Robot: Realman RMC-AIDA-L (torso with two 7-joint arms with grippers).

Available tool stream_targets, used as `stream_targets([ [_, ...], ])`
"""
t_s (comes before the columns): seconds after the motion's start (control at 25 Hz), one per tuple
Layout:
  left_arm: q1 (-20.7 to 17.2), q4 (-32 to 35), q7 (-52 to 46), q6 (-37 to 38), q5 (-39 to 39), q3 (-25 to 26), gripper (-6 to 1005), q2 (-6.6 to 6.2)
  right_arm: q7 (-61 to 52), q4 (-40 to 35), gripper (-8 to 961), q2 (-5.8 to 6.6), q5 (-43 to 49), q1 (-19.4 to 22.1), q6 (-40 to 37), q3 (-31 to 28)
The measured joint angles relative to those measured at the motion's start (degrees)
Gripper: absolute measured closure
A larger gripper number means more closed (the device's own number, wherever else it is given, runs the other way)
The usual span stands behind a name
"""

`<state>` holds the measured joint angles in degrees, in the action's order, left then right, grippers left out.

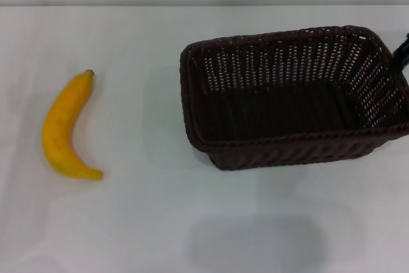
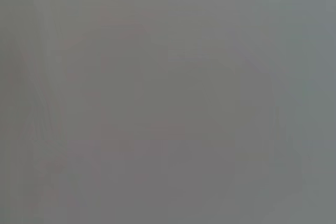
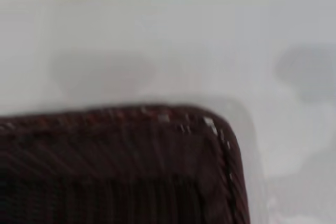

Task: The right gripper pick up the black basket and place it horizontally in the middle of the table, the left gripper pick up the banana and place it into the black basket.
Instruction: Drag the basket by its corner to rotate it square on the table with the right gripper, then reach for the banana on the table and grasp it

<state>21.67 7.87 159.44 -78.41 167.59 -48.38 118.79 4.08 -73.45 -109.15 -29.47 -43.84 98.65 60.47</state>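
Observation:
The black basket [image 1: 291,97] is right of the table's middle in the head view, long side across, its right end slightly higher than its left. A slim black part of my right gripper [image 1: 402,50] shows at the basket's far right rim, at the picture's edge. The right wrist view shows a corner of the basket's rim [image 3: 157,124] close up, with the white table [image 3: 168,40] beyond. The yellow banana [image 1: 66,126] lies on the table [image 1: 140,222] at the left, stem tip pointing away, well apart from the basket. My left gripper is out of view; its wrist view shows only plain grey.
The table's far edge [image 1: 204,6] meets a pale wall. A soft shadow [image 1: 255,241] lies on the table in front of the basket. Bare tabletop separates the banana and the basket.

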Motion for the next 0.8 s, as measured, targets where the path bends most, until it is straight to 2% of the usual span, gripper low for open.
stream_targets([
  [0.08,-0.1,0.0,-0.6,0.5,-0.3,-0.2,138,-0.08,2.0,-2.6,561,0.84,-3.1,1.9,-1.0,-0.6],
  [0.16,-0.4,0.5,-2.5,1.1,-1.5,-0.3,138,-0.23,5.7,-4.7,561,0.94,-5.7,3.8,-2.4,-2.7],
  [0.2,-0.7,0.9,-3.6,1.3,-2.1,-0.3,138,-0.27,8.1,-5.7,560,0.56,-6.3,4.7,-3.1,-4.5],
  [0.32,-2.6,6.0,-11.7,4.3,-8.5,-0.4,138,-0.71,19.3,-8.1,560,-2.28,-6.7,7.4,-6.9,-11.3],
  [0.4,-4.7,12.4,-20.7,9.1,-15.8,-0.4,138,-1.16,27.7,-8.5,559,-4.31,-7.4,9.1,-11.0,-15.5],
  [0.48,-6.4,19.4,-31.0,15.2,-24.1,-0.4,138,-1.57,35.3,-7.9,559,-5.54,-10.3,11.2,-15.9,-18.1],
  [0.52,-7.3,23.4,-37.0,18.5,-29.3,-0.4,138,-1.77,38.3,-7.1,559,-5.81,-12.3,12.3,-18.2,-18.8],
  [0.56,-8.2,30.2,-48.4,22.9,-39.3,-0.4,138,-2.24,42.0,-5.7,558,-5.87,-15.0,13.6,-21.0,-19.2],
  [0.6,-8.2,30.2,-48.4,22.9,-39.3,-0.4,138,-2.24,45.5,-3.6,558,-5.86,-18.3,14.8,-23.7,-19.4],
  [0.72,-8.9,38.7,-66.1,26.4,-55.7,-0.1,138,-2.63,57.6,3.0,557,-5.69,-30.7,18.1,-31.6,-19.5],
  [0.8,-8.8,43.6,-77.2,26.8,-65.8,0.1,138,-3.10,69.7,8.6,557,-5.72,-40.6,20.6,-36.3,-19.7],
])
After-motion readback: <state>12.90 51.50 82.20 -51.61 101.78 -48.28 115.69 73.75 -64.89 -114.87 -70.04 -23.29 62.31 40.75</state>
